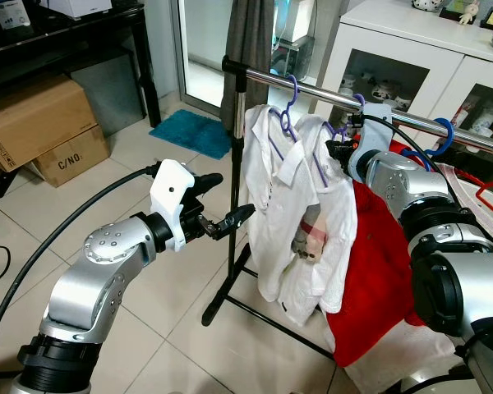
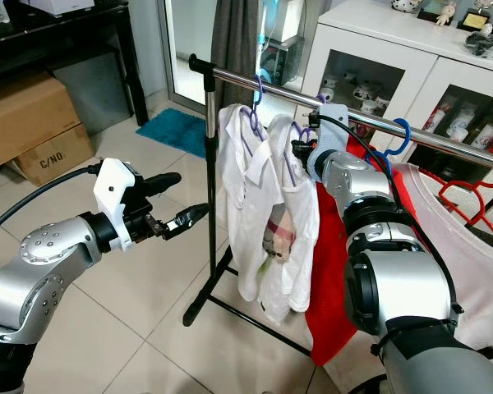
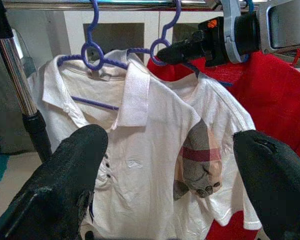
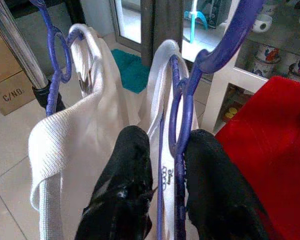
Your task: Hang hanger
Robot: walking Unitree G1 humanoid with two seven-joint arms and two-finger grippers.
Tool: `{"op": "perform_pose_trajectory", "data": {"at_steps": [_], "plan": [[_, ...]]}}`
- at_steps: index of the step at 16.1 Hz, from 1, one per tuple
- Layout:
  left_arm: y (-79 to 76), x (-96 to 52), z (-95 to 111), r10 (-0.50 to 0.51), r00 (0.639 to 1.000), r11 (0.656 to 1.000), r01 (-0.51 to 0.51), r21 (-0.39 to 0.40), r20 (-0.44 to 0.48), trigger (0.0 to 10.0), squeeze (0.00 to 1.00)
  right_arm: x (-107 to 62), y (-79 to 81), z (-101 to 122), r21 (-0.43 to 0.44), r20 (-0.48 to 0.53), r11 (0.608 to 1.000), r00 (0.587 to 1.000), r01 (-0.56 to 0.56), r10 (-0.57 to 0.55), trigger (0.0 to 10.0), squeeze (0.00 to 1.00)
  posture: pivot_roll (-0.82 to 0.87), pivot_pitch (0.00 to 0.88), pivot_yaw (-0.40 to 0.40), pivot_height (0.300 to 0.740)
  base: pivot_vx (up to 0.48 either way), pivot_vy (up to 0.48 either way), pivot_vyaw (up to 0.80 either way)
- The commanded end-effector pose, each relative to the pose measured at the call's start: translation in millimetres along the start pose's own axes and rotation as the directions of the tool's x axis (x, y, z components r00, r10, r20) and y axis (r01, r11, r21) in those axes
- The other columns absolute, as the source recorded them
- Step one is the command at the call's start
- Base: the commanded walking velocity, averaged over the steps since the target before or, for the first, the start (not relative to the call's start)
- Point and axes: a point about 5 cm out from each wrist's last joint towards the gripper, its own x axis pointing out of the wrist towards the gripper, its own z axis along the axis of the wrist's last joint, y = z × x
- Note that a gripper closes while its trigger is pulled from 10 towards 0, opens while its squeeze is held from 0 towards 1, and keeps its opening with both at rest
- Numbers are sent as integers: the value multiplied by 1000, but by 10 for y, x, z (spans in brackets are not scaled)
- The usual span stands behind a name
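Rail (image 1: 329,97) cut off at right edge, red garment (image 1: 378,271) half behind right arm

Two bulky silver metal arms with rounded, screw-studded joints and black bands, each ending in a white wrist block and a gripper of long black fingers, left gripper (image 1: 230,209), right gripper (image 4: 165,175), trailing thick black cables.

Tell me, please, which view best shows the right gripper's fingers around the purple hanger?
The right wrist view: the right gripper has its fingers apart around the purple hanger close up. The left wrist view shows it side-on; the eye views show it small.
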Motion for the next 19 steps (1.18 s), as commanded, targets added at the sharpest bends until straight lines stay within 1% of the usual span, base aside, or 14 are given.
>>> {"op": "perform_pose_trajectory", "data": {"at_steps": [1, 11, 12, 13, 14, 15, 16, 19], "plan": [[-9, 23, 14, -14, 1000, 1000, 14, 18, -5, 10000, 0, -2, 2, 87, -12, 19, 1000, 1000, 1, -1, 0, 0, -35, 0, -45, 740, 0, 0, 0], [0, 41, 20, -17, 1000, 1000, 17, 25, -5, 10000, 0, 8, 34, 66, -60, 29, 998, 999, -19, 21, 0, 0, -36, 0, -39, 740, 0, 0, 0], [0, 43, 21, -17, 1000, 1000, 17, 26, -4, 10000, 0, 10, 42, 68, -74, 24, 997, 999, -20, 22, 6549, 0, -36, 0, -39, 740, 0, 0, 0], [2, 47, 21, -17, 1000, 999, 17, 27, -4, 10000, 0, 13, 51, 67, -83, 19, 996, 1000, -18, 20, 10000, 0, -38, 0, -38, 740, 0, 0, 0], [2, 48, 21, -17, 1000, 999, 18, 27, -5, 10000, 0, 15, 56, 65, -83, 17, 996, 1000, -16, 18, 10000, 0, -38, 0, -38, 740, 0, 0, 0], [2, 51, 21, -18, 1000, 999, 18, 28, -5, 10000, 0, 20, 65, 72, -86, 15, 996, 1000, -9, 11, 10000, 435, -40, 0, -37, 740, 0, 0, 0], [2, 54, 21, -19, 1000, 999, 20, 28, -5, 10000, 0, 22, 66, 80, -86, 13, 996, 1000, -2, 3, 10000, 1000, -41, 0, -37, 740, 0, 0, 0], [-4, 58, 18, -21, 1000, 999, 21, 29, -6, 10000, 0, 22, 51, 99, -85, 11, 996, 1000, 27, -27, 10000, 1000, -41, 0, -43, 740, 0, 0, 0]]}}
